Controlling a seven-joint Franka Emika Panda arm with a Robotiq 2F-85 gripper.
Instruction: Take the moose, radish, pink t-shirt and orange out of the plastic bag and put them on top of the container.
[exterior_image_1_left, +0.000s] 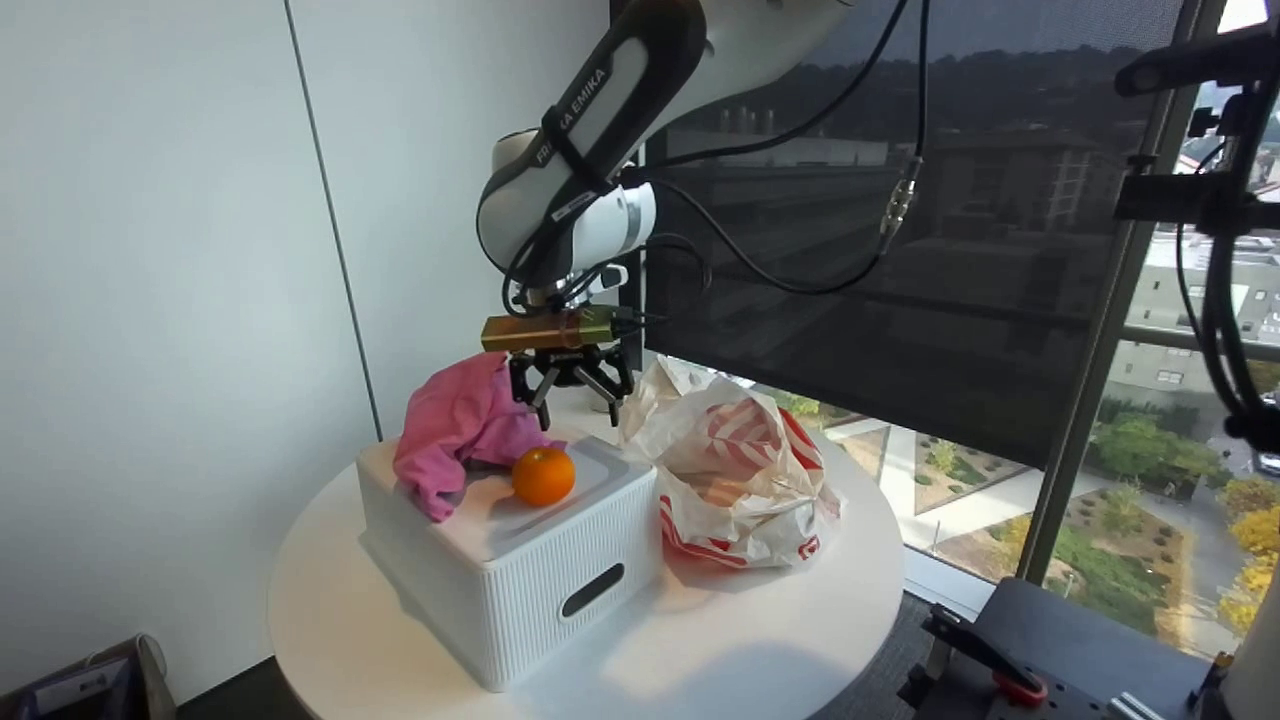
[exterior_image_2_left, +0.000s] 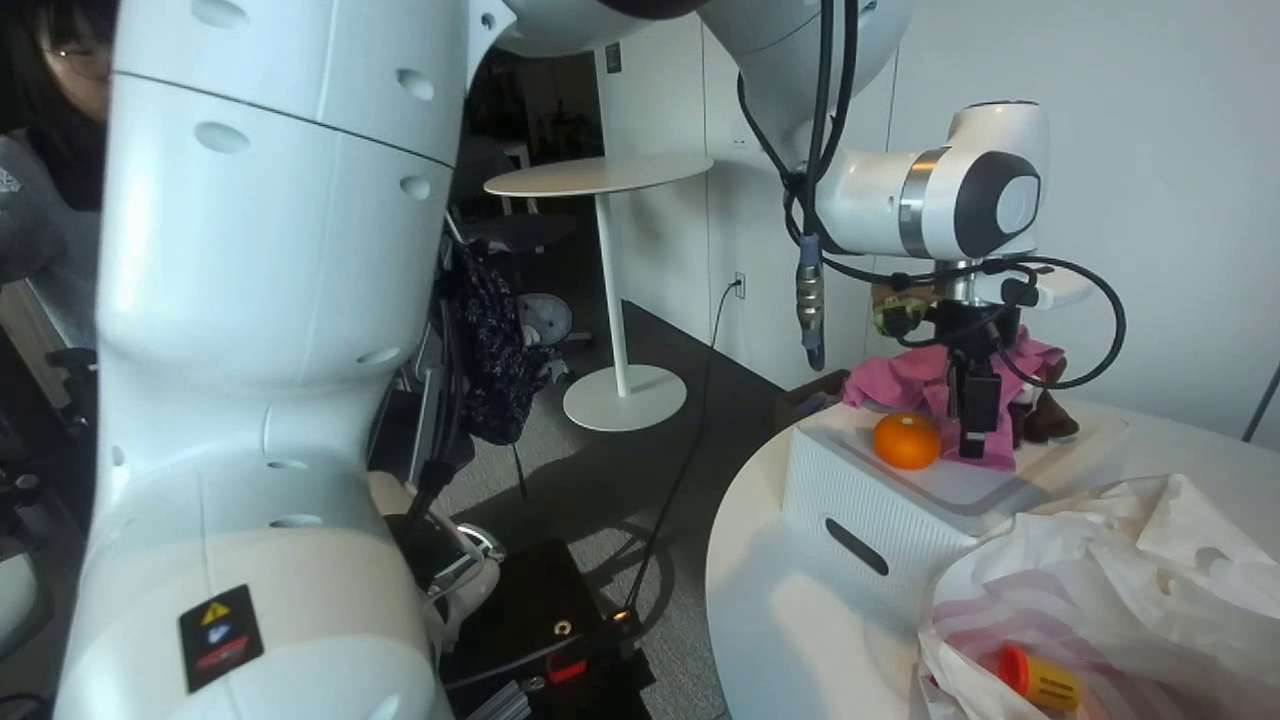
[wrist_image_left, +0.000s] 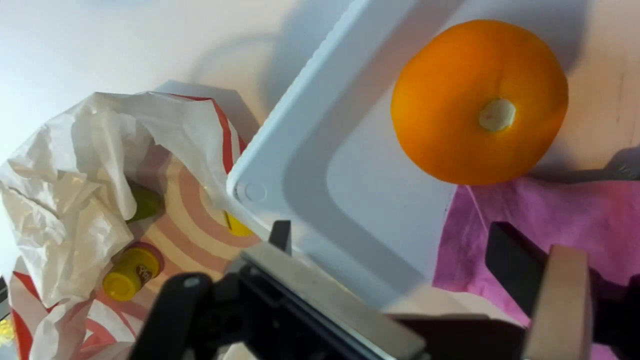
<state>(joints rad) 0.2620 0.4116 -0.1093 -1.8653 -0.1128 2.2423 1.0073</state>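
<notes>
Three of your task's things rest on top of the white container (exterior_image_1_left: 520, 600), which stands on a round white bench (exterior_image_1_left: 320, 600). The orange (exterior_image_1_left: 543, 476) shows in both exterior views, and the crumpled pink t-shirt (exterior_image_1_left: 455, 430) spreads at ten o'clock from it in an exterior view. The brown moose (exterior_image_2_left: 1047, 418), only partly visible beside the shirt, is at three o'clock from the orange in an exterior view. Your fingers (exterior_image_1_left: 543, 413) point down above the container, spread wide apart and holding nothing, with the orange at seven o'clock below them; you cannot tell whether one of them touches the shirt. The wrinkled plastic bag (exterior_image_1_left: 775, 525), white with red print, stands with its mouth open at three o'clock from the container, right beside it. In the wrist view you can make out a yellow tub (wrist_image_left: 132, 272) lying inside the bag at eight o'clock, and a green thing (wrist_image_left: 145, 202) at nine o'clock, partly covered by a fold of plastic
</notes>
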